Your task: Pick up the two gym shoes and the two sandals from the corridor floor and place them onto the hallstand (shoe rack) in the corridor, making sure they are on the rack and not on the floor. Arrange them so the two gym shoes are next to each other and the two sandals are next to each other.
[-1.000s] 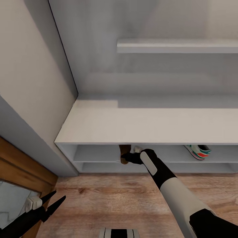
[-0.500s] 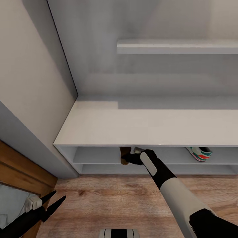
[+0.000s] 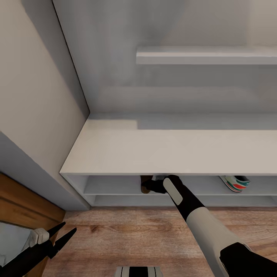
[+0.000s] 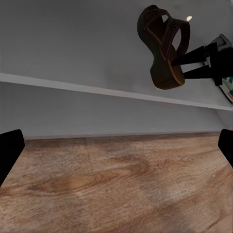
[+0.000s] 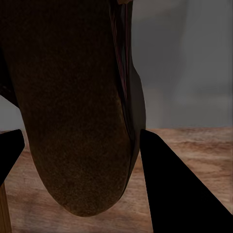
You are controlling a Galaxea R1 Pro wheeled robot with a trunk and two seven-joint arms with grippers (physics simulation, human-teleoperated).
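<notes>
My right jaws clamp a sandal inside the hallstand; my left jaws hang spread, empty.

No readable text — no labels, numbers, signs.

Right arm reaches forward, jaws clamped; left gripper hangs, jaws apart

The head view looks steeply down on the hallstand; both wrist views sit low, sharing the sandal near its shelves.
</notes>
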